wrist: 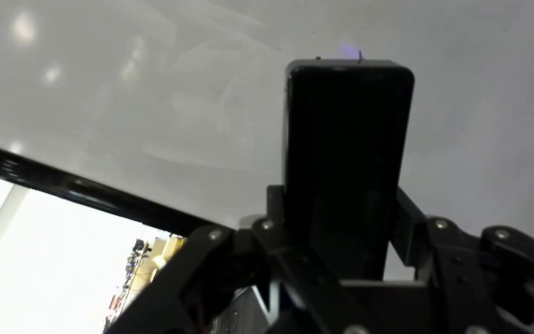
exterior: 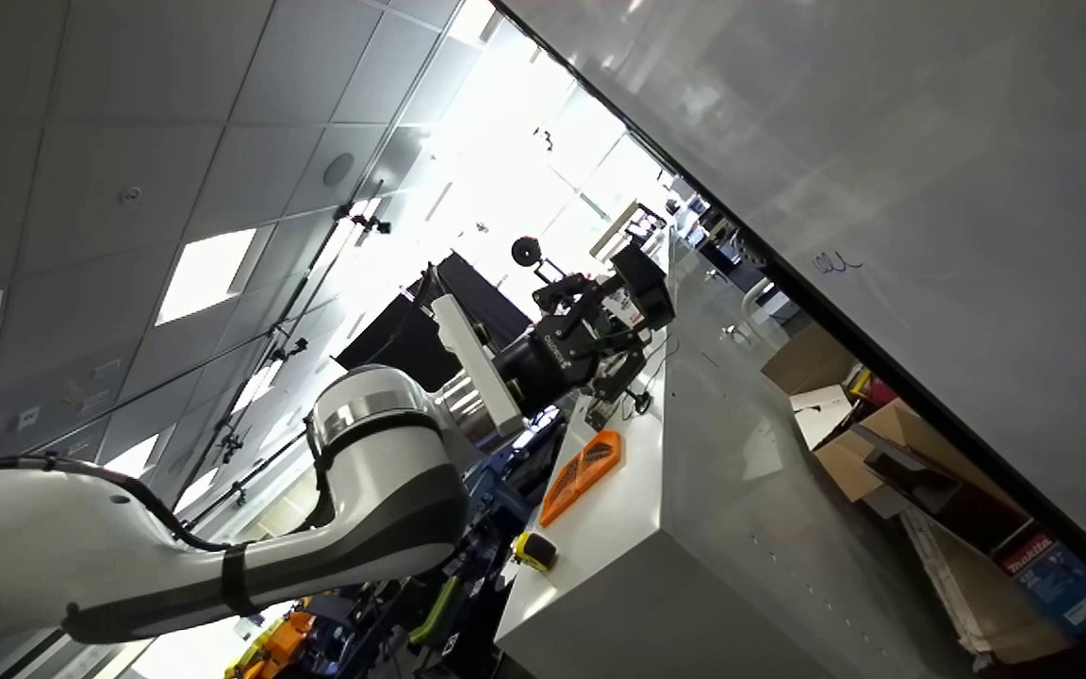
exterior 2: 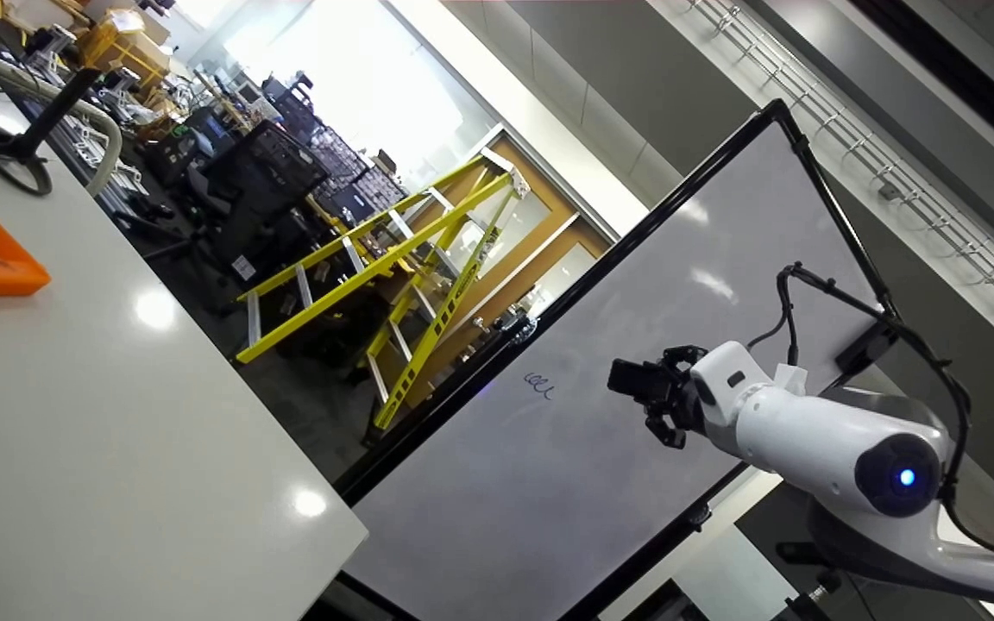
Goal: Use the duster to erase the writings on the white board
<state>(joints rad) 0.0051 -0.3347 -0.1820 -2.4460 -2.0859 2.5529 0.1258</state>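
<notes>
Progress: the duster (wrist: 348, 148) is in hand, but erasing is judged incomplete. One looped dark scribble (exterior 2: 538, 385) is seen on the white board (exterior 2: 497, 492) in both exterior views. In the wrist view a short dark stroke (wrist: 360, 55) is noted just past the duster's far end; whether it belongs to the scribble cannot be told. Pale streaks (wrist: 193, 157) are also noted; wiping or reflection, not distinguishable.

End effector (wrist: 341, 218): closed onto the duster, the fingers (wrist: 274, 204) being parted only by its width, one at either side. The far end of the duster is pointed towards the board. In an exterior view a gap is seen between duster and board, so contact is judged absent. As seen from across the surface (exterior 2: 160, 431), the duster is held to the right of the scribble. Left to do, by judgement: duster to be laid on the scribble and rubbed until no ink is visible.

Counts: white board, 1; duster, 1; scribble, 1; end effector, 1, with two fingers. On the surface: orange slotted piece (exterior: 583, 471), 1; yellow-and-black tape measure (exterior: 535, 551), 1; black stand (exterior 2: 44, 123), 1. Farther off: yellow stepladder (exterior 2: 411, 263), 1; blue Makita box (exterior: 1066, 585), 1.
</notes>
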